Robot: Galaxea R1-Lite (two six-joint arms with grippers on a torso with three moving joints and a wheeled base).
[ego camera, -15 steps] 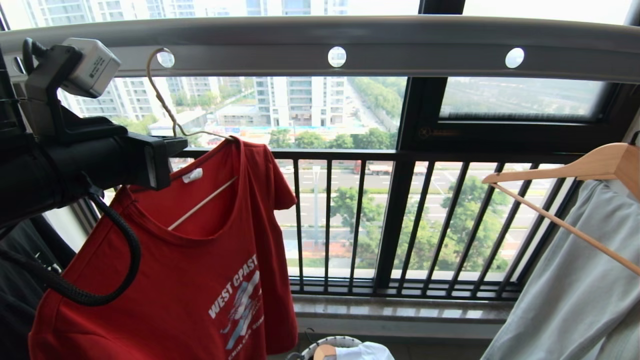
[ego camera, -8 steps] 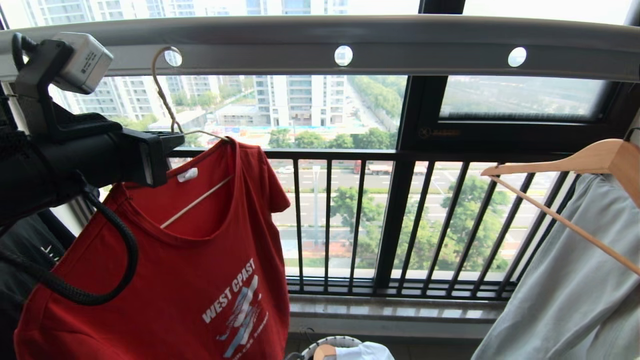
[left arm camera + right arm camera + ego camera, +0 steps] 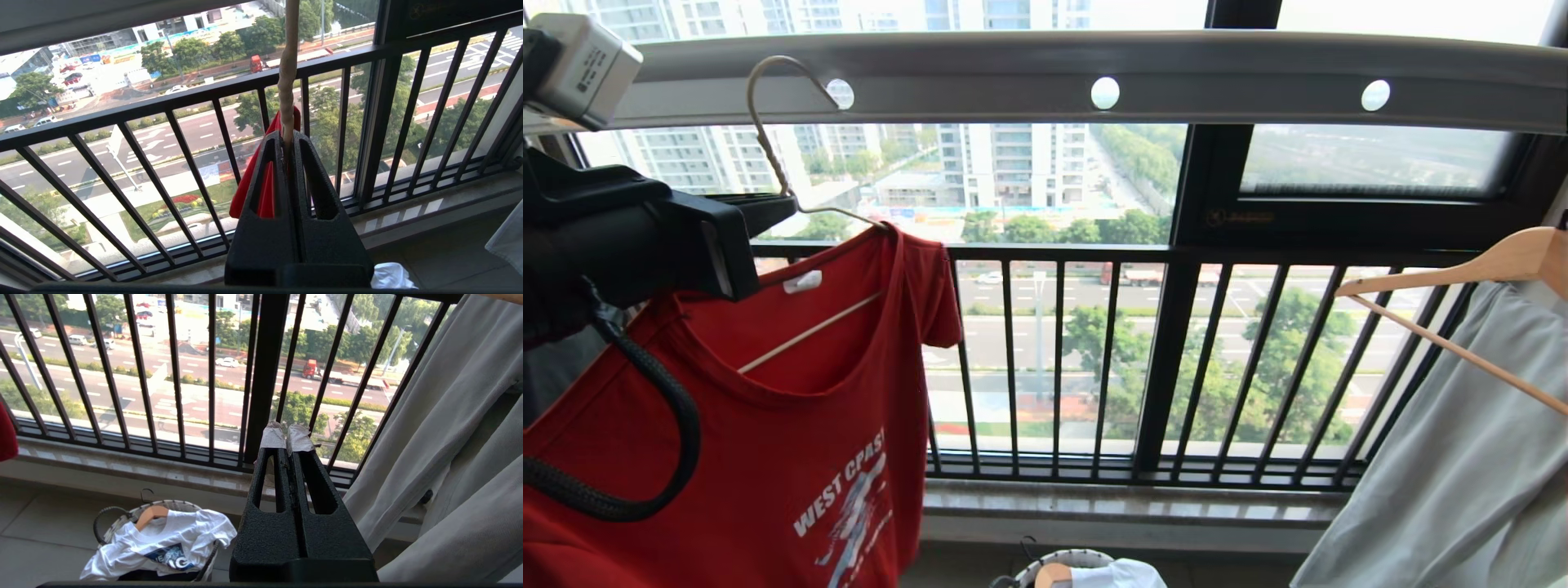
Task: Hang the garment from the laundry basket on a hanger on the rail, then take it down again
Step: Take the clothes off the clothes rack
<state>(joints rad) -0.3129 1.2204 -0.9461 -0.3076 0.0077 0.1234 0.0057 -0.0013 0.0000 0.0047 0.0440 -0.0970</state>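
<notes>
**Hanger hook off the rail hole, shirt held up by left gripper**

The rail (image 3: pixel 1045 77) ran across the top of the head view, a broad grey bar with 3 round holes showing. Behind it stood the window railing (image 3: pixel 1160 359) of black bars, with street and trees beyond.

The garment (image 3: pixel 768 425), the red T-shirt with white "WEST COAST" lettering, filled the lower left of the head view. It hung on the hanger (image 3: pixel 768 139), whose cream wire arm showed through the neck opening, with the small white neck label just above it. The hanger's hook sat in front of the rail, just left of the leftmost hole; whether it touched the bar could not be told.

At the right edge hung a pale grey-green garment (image 3: pixel 1445 457) on a light-wood hanger (image 3: pixel 1454 278).

The left gripper (image 3: pixel 288 153) was at the left of the head view, level with the shirt's collar. In the left wrist view its 2 fingers were pressed together on the twisted neck of the hanger, red cloth just behind them.

The right gripper (image 3: pixel 288 437) pointed at the window railing, low and beside the grey-green cloth. Its taped fingertips met and held nothing.

The laundry basket (image 3: pixel 122 516) stood on the floor below the sill, holding a white printed T-shirt (image 3: pixel 163 543) on a wooden hanger.
</notes>
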